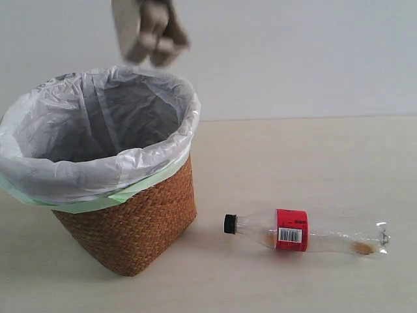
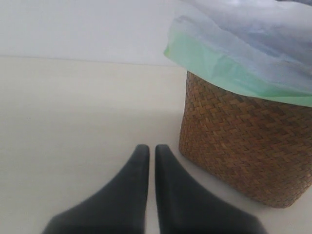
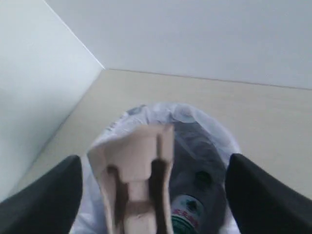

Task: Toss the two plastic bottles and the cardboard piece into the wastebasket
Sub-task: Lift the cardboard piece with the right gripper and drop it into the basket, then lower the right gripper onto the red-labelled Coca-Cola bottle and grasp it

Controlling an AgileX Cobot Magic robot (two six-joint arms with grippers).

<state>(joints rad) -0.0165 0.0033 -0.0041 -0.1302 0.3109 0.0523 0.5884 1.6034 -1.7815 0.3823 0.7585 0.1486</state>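
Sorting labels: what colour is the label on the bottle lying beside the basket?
The label is red; exterior view.

Bright, soft, even light; faint shadows; cardboard piece (image 1: 148, 32) blurred overhead.

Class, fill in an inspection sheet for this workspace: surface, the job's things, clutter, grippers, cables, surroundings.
Surface: pale tabletop, matt.
Job's things: wicker wastebasket upright, lined with a bag; green-capped bottle already inside it; cardboard piece in the air above its mouth, blurred; slim black-capped bottle lying on its side on the tabletop, beside the wastebasket but apart from it.
Clutter: nothing seen.
Grippers: left gripper low beside the wastebasket, fingers almost together, holding nothing; right gripper above the wastebasket, fingers wide apart, not touching the cardboard piece.
Cables: nothing seen.
Surroundings: plain pale wall.
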